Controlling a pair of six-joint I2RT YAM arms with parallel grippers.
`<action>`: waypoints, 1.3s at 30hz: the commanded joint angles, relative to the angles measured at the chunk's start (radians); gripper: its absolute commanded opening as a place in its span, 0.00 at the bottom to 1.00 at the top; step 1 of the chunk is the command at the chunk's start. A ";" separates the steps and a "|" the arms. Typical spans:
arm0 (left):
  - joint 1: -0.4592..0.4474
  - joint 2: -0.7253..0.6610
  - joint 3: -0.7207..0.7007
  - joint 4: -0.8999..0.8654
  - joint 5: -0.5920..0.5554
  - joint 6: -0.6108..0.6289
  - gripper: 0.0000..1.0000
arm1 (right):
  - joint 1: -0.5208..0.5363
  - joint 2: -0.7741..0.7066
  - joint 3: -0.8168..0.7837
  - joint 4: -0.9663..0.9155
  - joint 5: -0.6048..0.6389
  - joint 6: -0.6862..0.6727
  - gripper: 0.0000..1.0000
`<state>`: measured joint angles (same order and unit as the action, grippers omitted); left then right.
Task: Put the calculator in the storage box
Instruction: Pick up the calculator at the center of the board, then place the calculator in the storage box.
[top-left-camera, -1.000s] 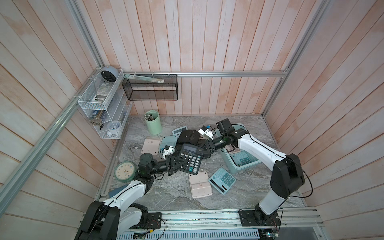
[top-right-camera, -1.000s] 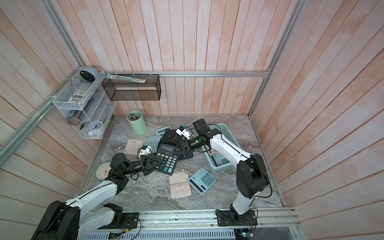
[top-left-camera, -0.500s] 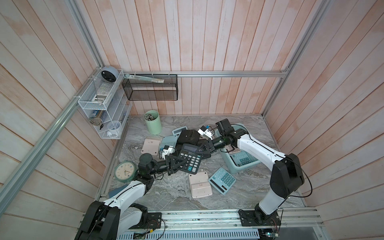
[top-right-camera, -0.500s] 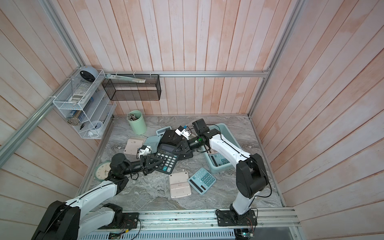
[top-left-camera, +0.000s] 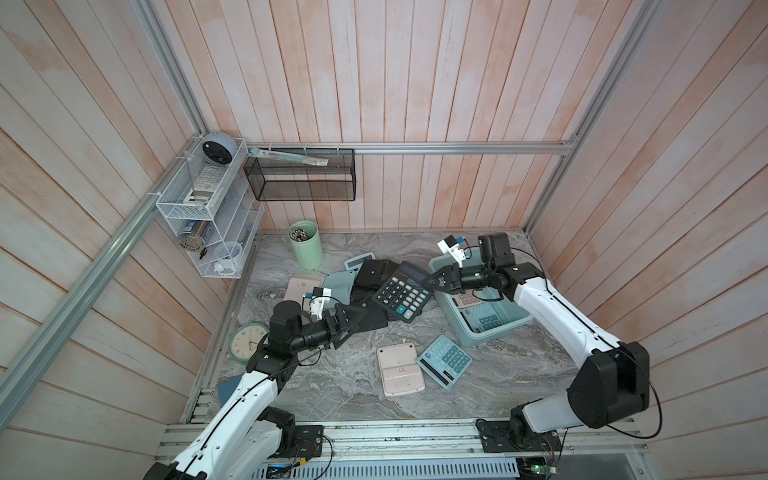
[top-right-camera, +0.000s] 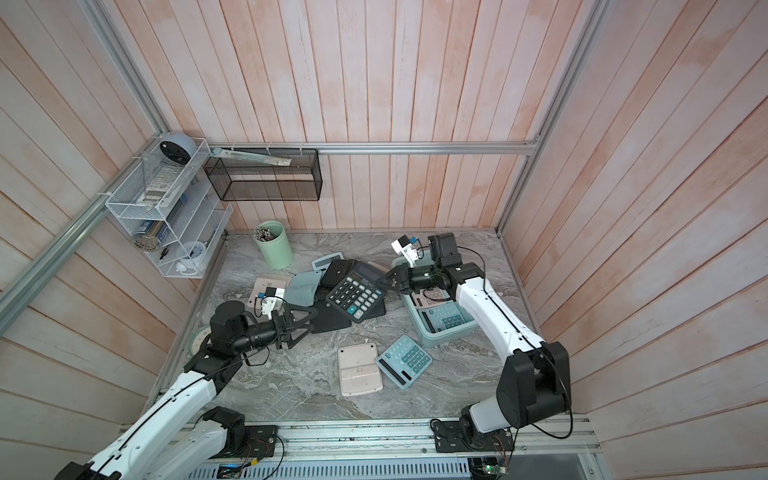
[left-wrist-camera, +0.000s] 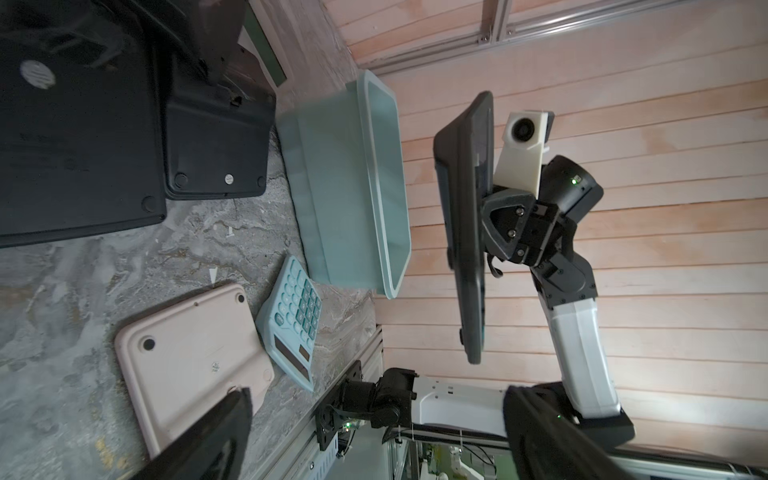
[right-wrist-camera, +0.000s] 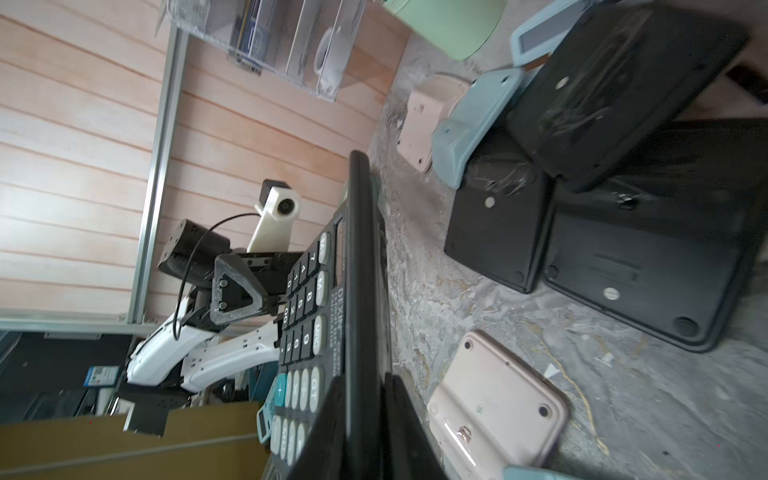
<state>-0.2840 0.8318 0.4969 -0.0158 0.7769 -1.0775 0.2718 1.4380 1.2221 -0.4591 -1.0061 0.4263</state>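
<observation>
A black calculator (top-left-camera: 401, 296) is grasped at its display end by the right hand (top-left-camera: 434, 282), whose fingers are clenched on the edge of the casing. In both top views the calculator (top-right-camera: 355, 296) is seen keys-up and tilted, lifted clear of the desk (top-left-camera: 353, 395). It hangs above a pile of black calculators (top-left-camera: 376, 272) that lie face down, and just beside the storage box (top-left-camera: 465, 332), not inside it. In the left wrist view the calculator (left-wrist-camera: 469, 232) is shown edge-on in the air, with the storage box (left-wrist-camera: 345, 187) set on the desk beyond it. In the right wrist view its keys (right-wrist-camera: 307, 316) are seen close up.

The left hand (top-left-camera: 353, 320) is spread wide and nothing is grasped by it. It is held near the key end of the calculator but apart from it. In the left wrist view its two fingertips (left-wrist-camera: 216, 440) are seen far from each other with nothing held between them.

Two calculators are already lying in the storage box: a pinkish one (top-left-camera: 465, 299) and a teal one (top-left-camera: 485, 319). On the desk in front of the box, a teal calculator (top-left-camera: 444, 360) lies face up, touching a pink calculator (top-left-camera: 401, 370) that lies face down. A mint-green cup (top-left-camera: 306, 245) stands near the back wall, and a round clock (top-left-camera: 248, 344) lies by the left arm.
</observation>
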 joint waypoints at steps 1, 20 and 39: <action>0.002 -0.014 0.013 -0.197 -0.126 0.122 1.00 | -0.085 -0.082 -0.022 -0.003 0.109 0.028 0.00; -0.212 0.269 0.204 -0.053 -0.412 0.102 1.00 | -0.241 -0.214 -0.025 -0.125 0.855 -0.109 0.00; -0.305 0.643 0.542 -0.061 -0.490 0.120 1.00 | -0.235 -0.224 -0.029 -0.082 0.893 -0.155 0.00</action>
<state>-0.5854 1.4387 1.0069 -0.0902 0.3183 -0.9718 0.0349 1.2472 1.1885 -0.5907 -0.1062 0.2863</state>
